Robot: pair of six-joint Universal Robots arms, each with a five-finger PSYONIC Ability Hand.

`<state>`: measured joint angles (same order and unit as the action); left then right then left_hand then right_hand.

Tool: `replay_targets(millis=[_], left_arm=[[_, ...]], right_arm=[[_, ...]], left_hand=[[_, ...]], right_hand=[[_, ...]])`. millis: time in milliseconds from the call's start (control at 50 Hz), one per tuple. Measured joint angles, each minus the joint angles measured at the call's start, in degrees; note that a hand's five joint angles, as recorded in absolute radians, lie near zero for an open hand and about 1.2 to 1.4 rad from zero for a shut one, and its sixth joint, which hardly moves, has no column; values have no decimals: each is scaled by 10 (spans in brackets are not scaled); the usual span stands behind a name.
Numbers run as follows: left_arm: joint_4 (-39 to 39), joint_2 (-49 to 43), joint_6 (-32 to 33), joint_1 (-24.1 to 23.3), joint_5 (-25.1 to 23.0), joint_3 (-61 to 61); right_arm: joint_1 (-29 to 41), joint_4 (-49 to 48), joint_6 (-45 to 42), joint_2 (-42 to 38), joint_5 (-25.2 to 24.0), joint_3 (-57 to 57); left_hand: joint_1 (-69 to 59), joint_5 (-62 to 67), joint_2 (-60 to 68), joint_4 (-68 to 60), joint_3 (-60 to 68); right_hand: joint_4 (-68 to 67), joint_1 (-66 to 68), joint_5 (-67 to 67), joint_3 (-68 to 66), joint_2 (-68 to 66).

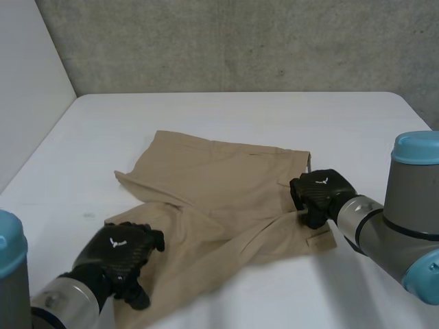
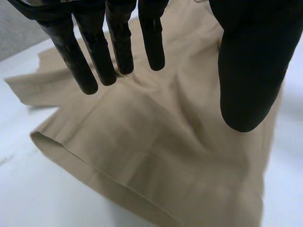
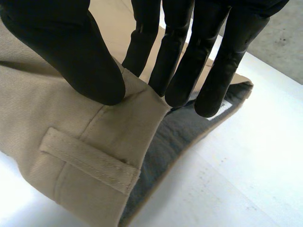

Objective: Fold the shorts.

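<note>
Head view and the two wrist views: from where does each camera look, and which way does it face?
Head view: between and behind the arms, looking down at the table; both arms, left hand and right hand show.
Left wrist view: on the left wrist, looking along the palm at a leg hem of the shorts; its straight fingers show.
Right wrist view: on the right wrist, facing the waistband, pinched by its own thumb and fingers.
Shared: the shorts, in all three.

Lab: bare concrete wall (image 1: 240,41), white table (image 1: 240,116)
</note>
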<state>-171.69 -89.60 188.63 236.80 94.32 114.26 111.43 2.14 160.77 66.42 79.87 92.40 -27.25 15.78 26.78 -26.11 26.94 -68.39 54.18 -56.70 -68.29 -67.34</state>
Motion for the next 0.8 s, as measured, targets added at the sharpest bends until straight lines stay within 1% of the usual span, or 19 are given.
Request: replay_targets(millis=[120, 260, 280, 300, 320, 340, 380, 560, 680, 700, 740, 760, 780, 800], left_arm=[[-6, -28, -8, -8, 1, 7], [-14, -77, -37, -26, 1, 0], [-16, -84, -41, -31, 2, -3], [-18, -87, -43, -34, 4, -6], [-20, -90, -44, -38, 6, -9], [-22, -92, -46, -41, 9, -11], [-25, -94, -47, -46, 12, -15], [-24, -79, -45, -80, 23, -26], [0, -24, -38, -85, 24, -28], [6, -14, -37, -84, 23, -28], [19, 6, -36, -78, 20, -28], [20, 8, -36, -77, 20, -28], [27, 16, -36, -74, 18, -26], [30, 19, -37, -72, 18, -24]], right_arm=[[-12, -5, 1, 4, 3, 4], [-17, -10, 2, 8, 7, 11], [-17, -10, 2, 8, 8, 12], [-17, -10, 3, 8, 8, 13], [-17, -10, 2, 8, 8, 14], [-17, -11, 2, 9, 8, 14], [-17, -11, 2, 10, 8, 15], [-18, -4, -10, 39, 8, 23], [-19, 30, -64, 80, 6, 38], [-20, 38, -78, 89, 5, 42], [-23, 53, -104, 106, 4, 49], [-23, 54, -107, 107, 4, 50], [-24, 56, -111, 110, 3, 51], [-27, 62, -123, 118, 3, 55]], left_hand=[[0, 0, 0, 0, 0], [-13, 24, 14, -21, 12], [-146, 141, 131, -139, 129], [-314, 284, 282, -288, 277], [-388, 364, 361, -367, 355], [-396, 397, 398, -405, 392], [-396, 401, 414, -421, 408], [-396, 401, 416, -425, 411], [-396, 401, 416, -425, 411], [-384, 392, 399, -411, 398], [-323, 345, 335, -344, 335], [-319, 342, 331, -340, 331], [-273, 305, 284, -302, 283], [-159, 204, 179, -199, 192]], right_hand=[[0, 0, 0, 0, 0], [0, 0, 0, 0, 0], [0, 0, 0, 0, 0], [0, 0, 0, 0, 0], [0, 0, 0, 0, 0], [0, 0, 0, 0, 0], [0, 0, 0, 0, 0], [0, 0, 0, 0, 0], [0, 0, 0, 0, 0], [0, 0, 0, 0, 0], [0, 0, 0, 0, 0], [0, 0, 0, 0, 0], [0, 0, 0, 0, 0], [0, 0, 0, 0, 0]])
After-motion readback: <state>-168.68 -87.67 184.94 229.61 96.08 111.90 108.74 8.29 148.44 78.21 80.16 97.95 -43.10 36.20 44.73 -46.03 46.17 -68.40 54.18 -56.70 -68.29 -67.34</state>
